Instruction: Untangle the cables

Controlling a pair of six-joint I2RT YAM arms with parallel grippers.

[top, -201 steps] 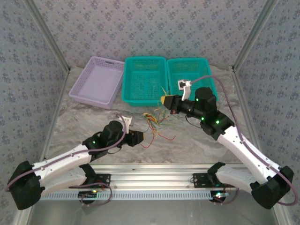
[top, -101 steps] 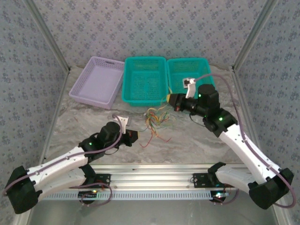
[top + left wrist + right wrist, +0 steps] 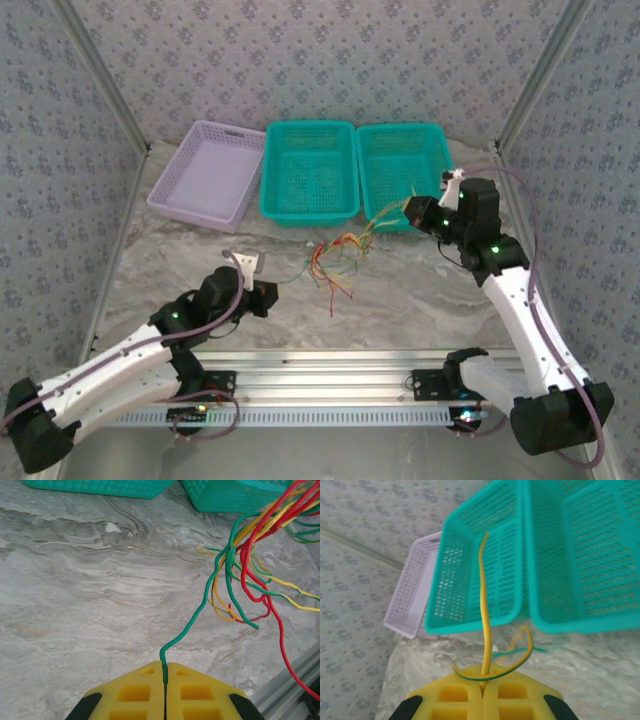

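Two pinches: L gripper point(image 3: 165, 674) green cable point(image 3: 192, 622), R gripper point(image 3: 482, 682) yellow cable point(image 3: 483, 605).

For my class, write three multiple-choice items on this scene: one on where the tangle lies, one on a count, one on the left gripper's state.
1. The tangled cables lie:
A. in a basket
B. on the table between the two arms
C. on the metal rail

2. How many baskets stand at the far side?
A. two
B. three
C. four

3. The left gripper is:
A. open
B. shut on a red cable
C. shut on a green cable

Key: 1 B, the bundle rests on the marbled top. 2 B, one purple basket and two teal baskets. 3 C, a green strand leaves its closed jaws.
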